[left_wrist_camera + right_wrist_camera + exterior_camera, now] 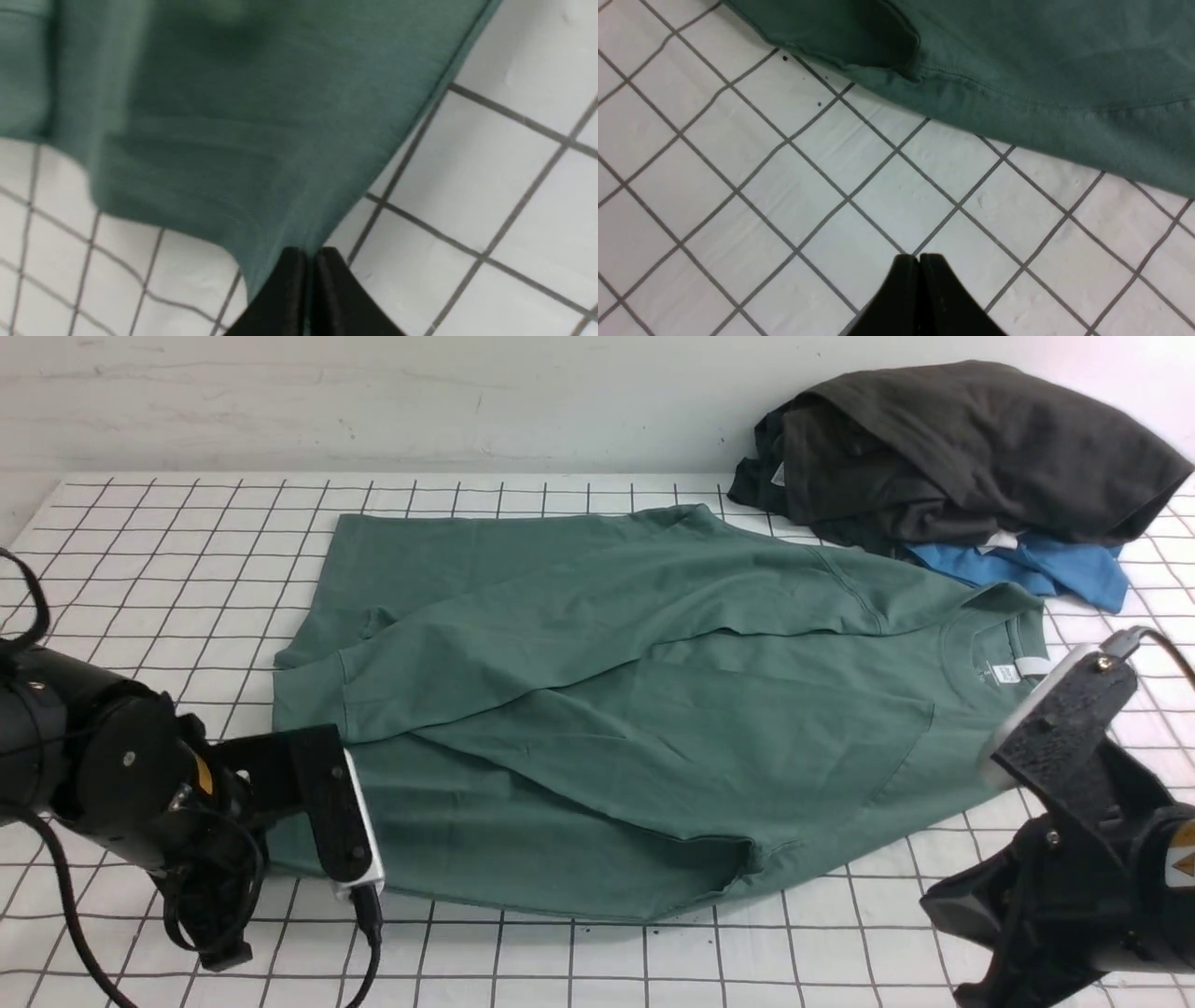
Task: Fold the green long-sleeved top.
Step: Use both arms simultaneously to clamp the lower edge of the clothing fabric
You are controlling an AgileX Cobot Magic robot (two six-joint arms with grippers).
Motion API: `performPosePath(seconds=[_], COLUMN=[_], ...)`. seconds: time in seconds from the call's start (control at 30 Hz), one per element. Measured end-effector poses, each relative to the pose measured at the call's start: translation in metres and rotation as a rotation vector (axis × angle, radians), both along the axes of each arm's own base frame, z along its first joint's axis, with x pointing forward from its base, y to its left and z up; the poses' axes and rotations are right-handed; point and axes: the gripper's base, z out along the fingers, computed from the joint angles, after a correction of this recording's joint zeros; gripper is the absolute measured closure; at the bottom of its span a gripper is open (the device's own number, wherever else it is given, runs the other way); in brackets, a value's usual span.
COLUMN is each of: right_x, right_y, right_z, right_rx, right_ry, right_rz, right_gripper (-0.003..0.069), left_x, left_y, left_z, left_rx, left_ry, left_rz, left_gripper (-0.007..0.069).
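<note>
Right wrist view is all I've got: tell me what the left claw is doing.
Observer: The left claw is shut on the green top, gripping it at an edge.
Operator: Say where the collar lies.
Observer: In the front view, the collar is toward the robot's right, with a white label inside it.
Operator: Name whatever lies beyond it.
Observer: A dark garment lies heaped at the far right, partly over a blue one.

The left claw (pixel 308 254) is blurred in its wrist view, as is part of the green top (pixel 280 116). The right arm (pixel 1102 859) is cut off by the front view's edge. The label's (pixel 1006 674) print is too small to read.
</note>
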Motion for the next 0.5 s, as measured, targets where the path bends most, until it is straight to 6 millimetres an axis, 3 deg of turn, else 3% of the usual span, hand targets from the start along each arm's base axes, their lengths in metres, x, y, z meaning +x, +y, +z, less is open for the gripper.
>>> performPosePath(seconds=[0.23, 0.33, 0.47, 0.5], right_x=[0.012, 0.041, 0.077, 0.092], right_y=[0.002, 0.002, -0.003, -0.007], right_z=[0.018, 0.021, 0.007, -0.003], right_rx=[-0.104, -0.309, -0.509, -0.578], right_ry=[-0.004, -0.060, -0.107, -0.112], right_rz=[0.076, 0.146, 0.168, 0.169], right_gripper=[0.0665, 0.0617, 0.0509, 0.0452], left_x=[-0.013, -0.015, -0.015, -0.015], left_y=[0.004, 0.006, 0.008, 0.008], left_z=[0.027, 0.030, 0.031, 0.031], left_rx=[-0.104, -0.122, -0.127, -0.131], left_ry=[-0.068, -0.076, -0.085, -0.086], left_rz=[0.213, 0.299, 0.354, 0.372], left_gripper=[0.0631, 0.0631, 0.0631, 0.0631])
